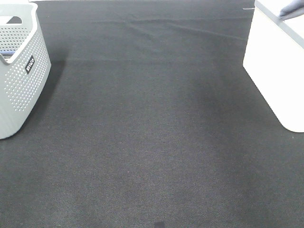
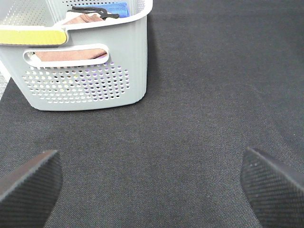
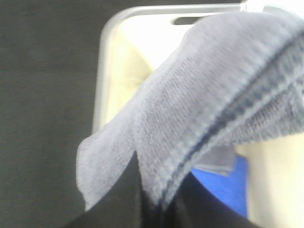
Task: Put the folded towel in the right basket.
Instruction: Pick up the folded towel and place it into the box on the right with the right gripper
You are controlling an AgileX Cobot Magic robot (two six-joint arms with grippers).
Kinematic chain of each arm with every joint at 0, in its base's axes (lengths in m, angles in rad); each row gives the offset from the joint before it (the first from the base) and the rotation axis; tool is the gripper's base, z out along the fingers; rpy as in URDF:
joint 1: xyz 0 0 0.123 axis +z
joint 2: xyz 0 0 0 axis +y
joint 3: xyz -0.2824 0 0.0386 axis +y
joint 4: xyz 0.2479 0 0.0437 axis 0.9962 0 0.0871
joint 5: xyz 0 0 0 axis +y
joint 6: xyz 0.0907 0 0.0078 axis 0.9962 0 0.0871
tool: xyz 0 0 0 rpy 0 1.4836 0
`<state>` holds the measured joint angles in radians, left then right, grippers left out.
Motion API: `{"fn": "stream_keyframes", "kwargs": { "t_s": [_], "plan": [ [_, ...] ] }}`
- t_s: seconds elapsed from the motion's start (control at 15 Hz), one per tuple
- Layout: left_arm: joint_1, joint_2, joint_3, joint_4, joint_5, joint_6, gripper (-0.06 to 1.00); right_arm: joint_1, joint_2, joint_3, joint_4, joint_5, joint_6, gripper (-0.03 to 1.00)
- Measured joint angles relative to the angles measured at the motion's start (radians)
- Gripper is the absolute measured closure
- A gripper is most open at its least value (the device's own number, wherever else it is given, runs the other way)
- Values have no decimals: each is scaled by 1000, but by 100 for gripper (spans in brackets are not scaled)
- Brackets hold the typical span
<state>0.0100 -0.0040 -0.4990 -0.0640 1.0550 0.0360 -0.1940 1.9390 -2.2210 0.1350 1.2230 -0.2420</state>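
The folded towel (image 3: 213,95) is grey-blue with a darker stripe. My right gripper (image 3: 159,206) is shut on it and holds it over the open top of the right basket (image 3: 102,85), a white bin. In the exterior high view a corner of the towel (image 1: 290,10) shows above the right basket (image 1: 275,71) at the far right edge; the right gripper itself is out of that view. My left gripper (image 2: 152,185) is open and empty over the dark mat, near the left basket (image 2: 85,80). It does not show in the exterior high view.
The grey perforated left basket (image 1: 19,80) stands at the left edge and holds a brown cloth (image 2: 80,20), a blue cloth (image 2: 116,7) and a black item. A blue item (image 3: 228,185) lies inside the right basket. A dark mat (image 1: 152,142) covers the table.
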Motion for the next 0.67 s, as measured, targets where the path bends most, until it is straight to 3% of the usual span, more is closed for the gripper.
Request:
{"fn": "stream_keyframes", "kwargs": {
  "t_s": [0.13, 0.47, 0.67],
  "plan": [
    [0, 0, 0, 0, 0, 0, -2, -48, 16, 0, 22, 0, 0, 89],
    [0, 0, 0, 0, 0, 0, -2, -54, 169, 0, 32, 0, 6, 89],
    [0, 0, 0, 0, 0, 0, -2, -56, 247, 0, -27, -1, 73, 83]
  ]
}}
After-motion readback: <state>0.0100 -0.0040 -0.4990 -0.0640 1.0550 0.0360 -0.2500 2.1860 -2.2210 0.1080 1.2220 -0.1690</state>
